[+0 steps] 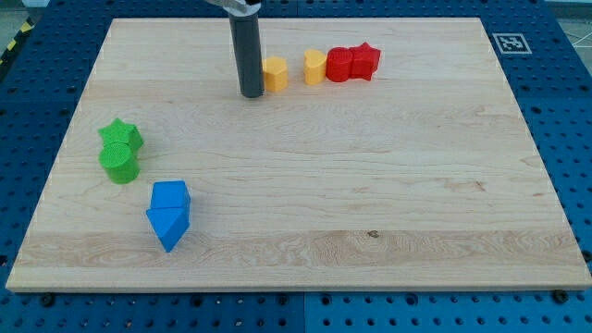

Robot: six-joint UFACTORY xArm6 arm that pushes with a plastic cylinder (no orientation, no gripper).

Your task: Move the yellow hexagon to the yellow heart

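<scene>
The yellow hexagon [275,73] sits near the view's top, left of centre. The yellow heart [314,67] stands a short gap to its right. My tip [251,93] is right against the hexagon's left side, at touching distance; the rod rises straight up from it. A red block [339,65] touches the heart's right side, and a red star [365,61] touches that block.
A green star [121,136] and a green round block [119,163] sit together at the view's left. A blue block [171,197] and a blue triangle [166,227] sit below them. The wooden board [388,185] ends on a blue pegboard surround.
</scene>
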